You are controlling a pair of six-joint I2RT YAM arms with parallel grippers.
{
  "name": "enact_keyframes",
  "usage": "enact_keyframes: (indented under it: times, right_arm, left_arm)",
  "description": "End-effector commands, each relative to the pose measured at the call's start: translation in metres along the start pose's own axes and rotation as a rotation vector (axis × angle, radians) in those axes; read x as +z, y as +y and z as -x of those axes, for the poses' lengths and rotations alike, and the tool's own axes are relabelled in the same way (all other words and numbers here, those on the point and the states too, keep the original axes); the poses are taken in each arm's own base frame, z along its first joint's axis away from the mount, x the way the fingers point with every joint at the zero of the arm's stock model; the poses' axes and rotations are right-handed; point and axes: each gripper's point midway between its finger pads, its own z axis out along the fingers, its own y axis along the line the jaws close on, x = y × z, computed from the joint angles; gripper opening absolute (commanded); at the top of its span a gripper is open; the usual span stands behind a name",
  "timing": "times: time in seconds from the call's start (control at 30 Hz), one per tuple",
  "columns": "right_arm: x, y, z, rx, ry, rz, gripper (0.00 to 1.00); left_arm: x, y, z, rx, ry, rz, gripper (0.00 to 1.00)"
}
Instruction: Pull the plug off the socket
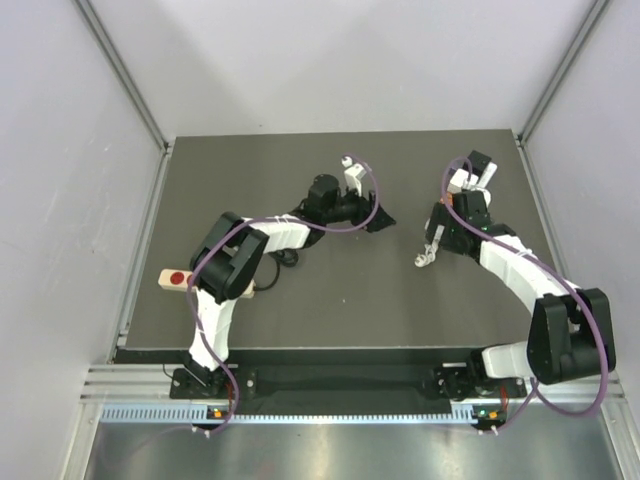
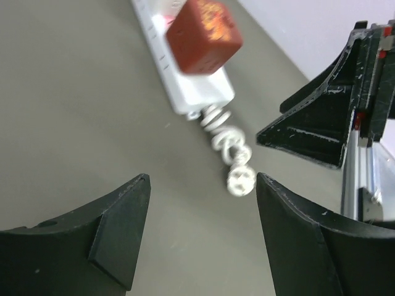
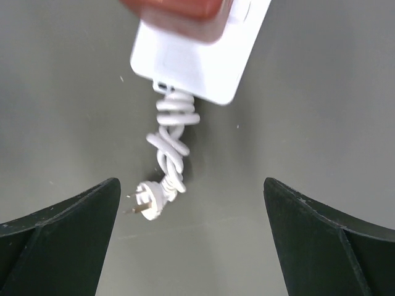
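The socket, a white power strip (image 2: pixel 200 92), lies on the dark mat with a red-brown plug (image 2: pixel 203 37) seated near its cord end. It also shows in the right wrist view (image 3: pixel 197 61), with the plug (image 3: pixel 179 7) at the top edge. Its short coiled cord (image 3: pixel 173 139) ends in a white pronged plug (image 3: pixel 147 202), also seen from above (image 1: pixel 424 258). My left gripper (image 2: pixel 202 185) is open and empty, just short of the cord end. My right gripper (image 3: pixel 190 185) is open wide and empty above the cord. In the top view the right arm hides most of the strip.
A beige strip with a red spot (image 1: pixel 175 278) lies at the mat's left edge beside the left arm. One of the right gripper's black fingers (image 2: pixel 315 123) stands close on the right in the left wrist view. Grey walls enclose the mat (image 1: pixel 330 310).
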Motion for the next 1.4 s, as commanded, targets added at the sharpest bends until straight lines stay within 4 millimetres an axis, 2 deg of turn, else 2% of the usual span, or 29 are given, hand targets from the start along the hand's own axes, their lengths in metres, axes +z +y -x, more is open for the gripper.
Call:
enact_keyframes:
  times: [0.0,0.17,0.3,0.4,0.67,0.83,1.03,1.37]
  right_arm:
    - [0.011,0.010,0.003,-0.019,-0.022,0.061,0.98]
    - [0.018,0.013,0.003,-0.036,-0.020,0.071,0.89]
    - [0.025,0.013,0.003,-0.025,-0.017,0.058,0.77]
    - [0.031,0.013,0.001,-0.014,-0.014,0.050,0.72]
    - [0.040,0.021,0.003,-0.026,-0.035,0.051,0.67]
    - [0.045,0.009,-0.004,-0.045,-0.021,-0.006,0.59]
    - [0.050,0.000,-0.012,-0.049,-0.017,-0.044,0.59]
    - [0.060,0.004,-0.017,-0.040,0.003,-0.035,0.55]
  left_arm:
    - [-0.027,-0.015,0.026,0.136,-0.039,-0.107,0.74]
    - [-0.033,-0.006,0.022,0.131,-0.042,-0.095,0.73]
    - [-0.031,0.007,0.014,0.070,-0.051,-0.089,0.69]
    - [-0.033,0.002,0.019,0.044,-0.087,-0.133,0.66]
    - [-0.026,0.010,0.012,0.004,-0.101,-0.132,0.58]
    - [-0.022,0.016,0.007,-0.012,-0.097,-0.128,0.55]
    - [-0.018,0.024,0.003,-0.013,-0.100,-0.111,0.50]
    - [-0.014,0.026,-0.001,0.002,-0.095,-0.107,0.47]
